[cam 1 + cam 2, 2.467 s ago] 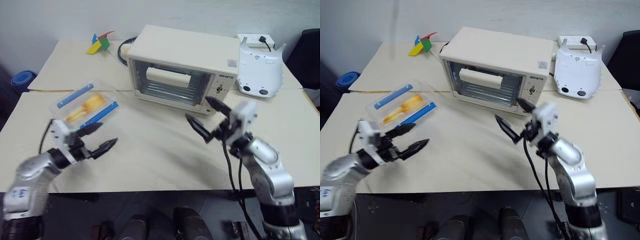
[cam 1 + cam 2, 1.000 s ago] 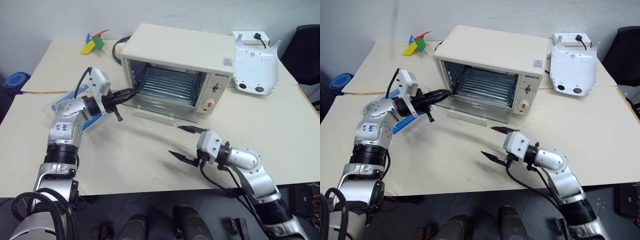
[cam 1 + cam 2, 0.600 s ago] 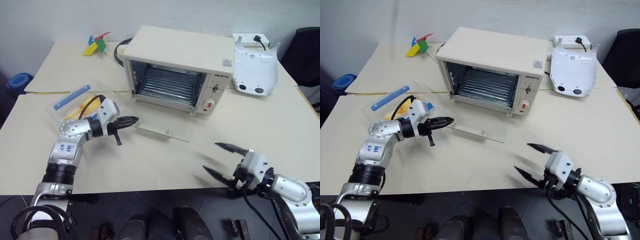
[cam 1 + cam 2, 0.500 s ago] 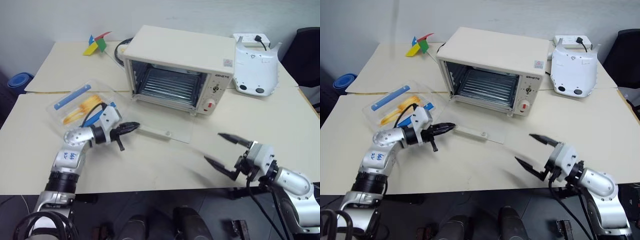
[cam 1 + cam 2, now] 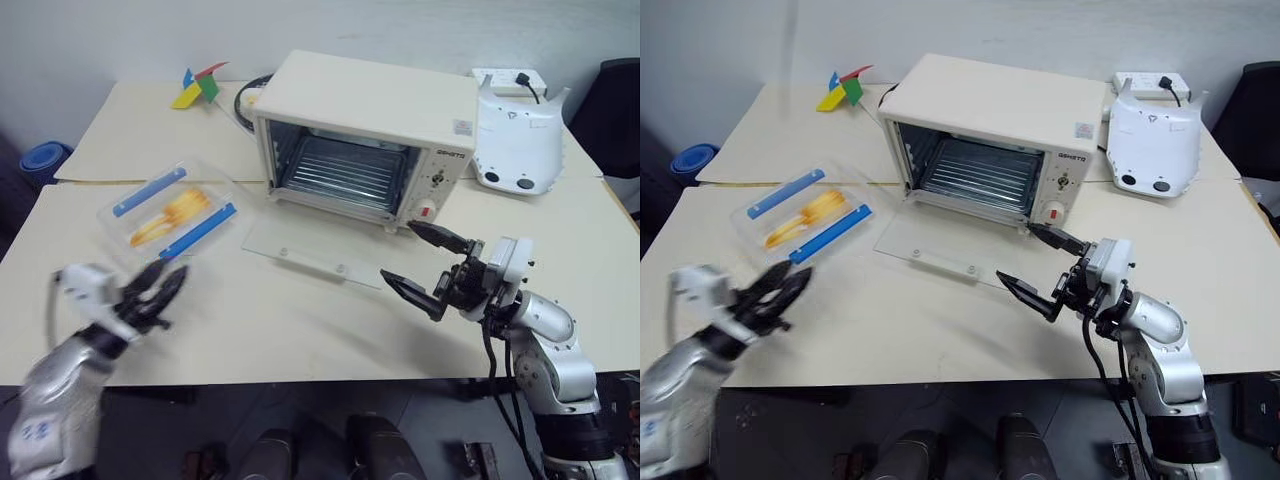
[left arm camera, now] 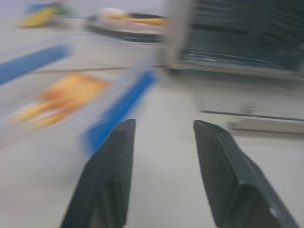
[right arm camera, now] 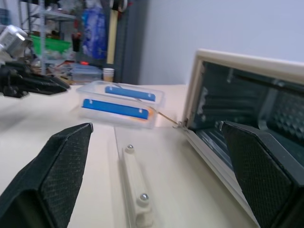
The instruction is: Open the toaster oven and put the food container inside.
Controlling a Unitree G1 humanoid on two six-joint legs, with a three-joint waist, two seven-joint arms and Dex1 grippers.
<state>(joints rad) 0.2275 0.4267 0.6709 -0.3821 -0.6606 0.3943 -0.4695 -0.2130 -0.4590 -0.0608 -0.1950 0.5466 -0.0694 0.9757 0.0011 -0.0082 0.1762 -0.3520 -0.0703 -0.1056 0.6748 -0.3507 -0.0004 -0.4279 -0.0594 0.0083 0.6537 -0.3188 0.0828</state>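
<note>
Toaster oven (image 5: 365, 140): middle of the table (image 5: 300, 330), toward its back edge.
Oven door (image 5: 315, 250): lying flat on the table before the oven.
Food container (image 5: 170, 212): left of the door, on the table.
Curved plastic device (image 5: 518, 140): right of the oven, near the back edge.

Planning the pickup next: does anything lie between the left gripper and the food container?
Nothing visible does. The left gripper hangs just in front of the food container, with bare table between them. The toaster oven door lies flat and open off to the side.
</note>
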